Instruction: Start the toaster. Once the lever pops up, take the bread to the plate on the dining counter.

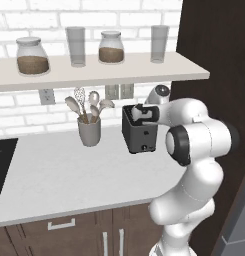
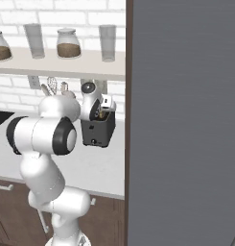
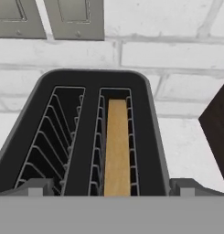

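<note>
The dark boxy toaster (image 1: pixel 140 135) (image 2: pixel 97 130) stands on the wall counter against the brick wall. In the hand view I look down into its two slots (image 3: pixel 93 137). The bread (image 3: pixel 117 146), a tan slice seen edge-on, sits in the right slot, and the left slot holds nothing. My gripper (image 1: pixel 142 114) (image 2: pixel 104 106) (image 3: pixel 112 187) hovers just above the toaster's top, open, with the left fingertip over the left slot and the right one at the toaster's right edge. Nothing is between the fingers. The lever shows on the toaster's front face. The plate and the dining counter are out of view.
A grey crock of utensils (image 1: pixel 89 131) stands left of the toaster. A shelf (image 1: pixel 94 75) with jars and glasses hangs overhead. A dark tall cabinet (image 1: pixel 214 60) walls off the right side, and a grey panel (image 2: pixel 186 120) stands at the right of the right base view. A cooktop (image 1: pixel 1 165) lies far left.
</note>
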Motion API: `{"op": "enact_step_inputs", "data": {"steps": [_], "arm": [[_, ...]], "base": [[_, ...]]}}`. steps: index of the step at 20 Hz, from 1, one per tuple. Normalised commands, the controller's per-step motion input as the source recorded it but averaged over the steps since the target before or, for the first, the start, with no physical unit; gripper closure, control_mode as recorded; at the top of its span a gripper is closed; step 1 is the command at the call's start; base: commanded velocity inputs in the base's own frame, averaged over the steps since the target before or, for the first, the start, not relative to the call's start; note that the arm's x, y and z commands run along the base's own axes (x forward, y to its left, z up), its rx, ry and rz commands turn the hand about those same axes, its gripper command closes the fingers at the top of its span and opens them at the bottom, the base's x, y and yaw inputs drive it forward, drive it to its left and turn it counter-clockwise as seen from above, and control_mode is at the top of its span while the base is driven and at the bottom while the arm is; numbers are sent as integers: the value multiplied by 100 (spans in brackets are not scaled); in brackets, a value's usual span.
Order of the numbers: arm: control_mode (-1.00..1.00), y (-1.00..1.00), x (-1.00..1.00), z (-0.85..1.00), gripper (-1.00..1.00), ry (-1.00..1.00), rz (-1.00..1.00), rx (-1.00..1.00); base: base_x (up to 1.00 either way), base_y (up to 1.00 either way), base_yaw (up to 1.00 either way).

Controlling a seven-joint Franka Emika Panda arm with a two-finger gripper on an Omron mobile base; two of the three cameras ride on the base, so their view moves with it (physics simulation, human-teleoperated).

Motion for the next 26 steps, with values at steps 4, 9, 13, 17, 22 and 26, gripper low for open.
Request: {"op": "enact_step_inputs", "data": {"steps": [4,9,13,17,22,26], "arm": [[-100,0,18,-6,-100,0,0,0],[-100,0,12,-3,-100,0,0,0],[-100,0,3,-9,-100,0,0,0],[-100,0,0,-13,-100,-1,0,0],[-100,0,0,-5,-100,0,0,0],[-100,0,5,0,-100,0,0,0]], "base": [[0,0,0],[0,0,0],[0,0,0],[0,0,0],[0,0,0],[0,0,0]]}}
